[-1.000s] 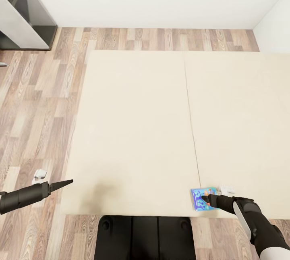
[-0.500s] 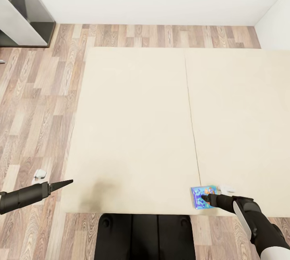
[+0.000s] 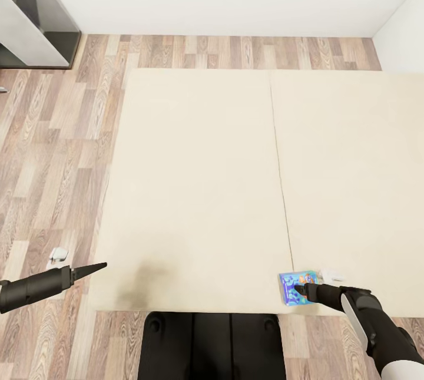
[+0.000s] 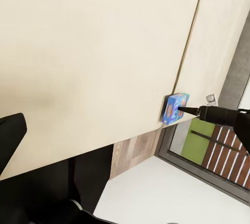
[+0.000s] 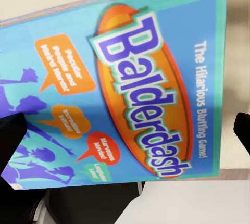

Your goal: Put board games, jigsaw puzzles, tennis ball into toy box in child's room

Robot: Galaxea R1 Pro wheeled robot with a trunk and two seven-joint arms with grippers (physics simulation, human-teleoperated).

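Note:
A small blue board game [image 3: 294,286], labelled Balderdash, lies flat near the front edge of the beige bed [image 3: 235,179]. In the right wrist view its printed lid [image 5: 130,88] is close up. My right gripper [image 3: 300,290] hovers right at the box's near side, open, with one dark finger [image 5: 10,140] showing at each side of the lid and nothing held. The left wrist view catches the same box [image 4: 174,108] with the right gripper [image 4: 182,110] touching or nearly touching it. My left gripper [image 3: 97,267] hangs open over the bed's front left corner, away from the box.
Wood-plank floor [image 3: 53,150] runs along the bed's left and far sides. A dark and grey shelf unit [image 3: 32,15] stands at the far left by the white wall. Small white objects lie on the floor [image 3: 58,254] and beside the game box [image 3: 331,277]. My dark base [image 3: 212,344] is against the bed's front.
The head view shifted slightly a second ago, then held steady. Both grippers and the blue box sit as before.

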